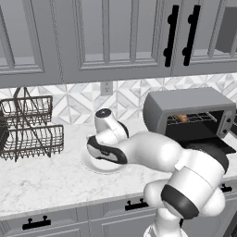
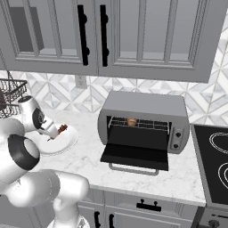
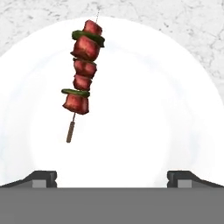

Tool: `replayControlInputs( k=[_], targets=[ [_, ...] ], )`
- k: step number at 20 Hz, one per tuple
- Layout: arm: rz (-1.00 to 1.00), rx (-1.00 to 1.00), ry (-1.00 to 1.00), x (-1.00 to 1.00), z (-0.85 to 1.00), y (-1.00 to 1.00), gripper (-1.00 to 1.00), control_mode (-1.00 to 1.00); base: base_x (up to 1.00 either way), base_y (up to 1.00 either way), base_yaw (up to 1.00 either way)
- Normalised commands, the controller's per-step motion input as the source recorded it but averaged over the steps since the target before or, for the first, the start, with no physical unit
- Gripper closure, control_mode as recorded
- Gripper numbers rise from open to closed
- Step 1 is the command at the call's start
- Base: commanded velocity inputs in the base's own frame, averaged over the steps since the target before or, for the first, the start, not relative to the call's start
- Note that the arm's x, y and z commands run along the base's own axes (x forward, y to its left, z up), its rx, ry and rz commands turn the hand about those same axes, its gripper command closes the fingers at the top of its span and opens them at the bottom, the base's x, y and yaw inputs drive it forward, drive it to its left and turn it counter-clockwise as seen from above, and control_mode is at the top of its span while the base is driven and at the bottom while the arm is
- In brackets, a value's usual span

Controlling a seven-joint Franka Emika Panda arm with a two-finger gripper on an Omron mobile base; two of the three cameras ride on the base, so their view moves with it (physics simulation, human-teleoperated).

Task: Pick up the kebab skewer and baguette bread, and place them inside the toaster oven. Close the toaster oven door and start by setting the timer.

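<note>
Kitchen setting: a marble counter (image 2: pixel 89 167) is backed by patterned tile and overhung by grey cabinets, with a wire rack (image 1: pixel 28 127) stood at the far left and a stovetop (image 2: pixel 213 156) at the far right. Oven (image 2: pixel 144 120): a grey box, set on the counter toward the stovetop; its door (image 2: pixel 136 156) is let down flat, so closing is not yet done. Baguette (image 2: pixel 132 121): a small tan-brown piece is seen on the rack inside the oven, so that half of the loading is judged complete. Skewer (image 3: pixel 83 74): red meat chunks with green slices on a thin stick, laid on a white plate (image 3: pixel 175 109) left of the oven, not yet lifted. Gripper (image 3: pixel 112 177): held above the plate, its tips wide apart with nothing between them, the skewer lying ahead of them and slightly to one side. Remaining, as judged: the skewer is to be grasped, carried to the oven and set inside; the door is to be shut; the timer is to be set.
</note>
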Motion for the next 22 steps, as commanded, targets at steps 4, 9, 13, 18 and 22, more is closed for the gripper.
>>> replayControlInputs(
  k=[4,9,13,18,22],
  targets=[
    [-0.04,0.0,0.0,0.45,-0.03,0.16,-1.0,-1.0,0.0,0.0,0.0],
    [-0.03,0.0,0.0,0.31,-0.28,0.16,-1.0,-1.0,0.0,0.0,0.0],
    [-0.01,0.0,0.0,0.17,-0.31,0.01,-1.0,-1.0,0.0,0.0,0.0],
    [0.0,0.0,0.0,0.08,-0.04,0.0,-1.0,-1.0,0.0,0.0,0.0],
    [0.0,0.0,0.0,0.07,-0.14,0.0,-1.0,-1.0,0.0,0.0,0.0]
  ],
)
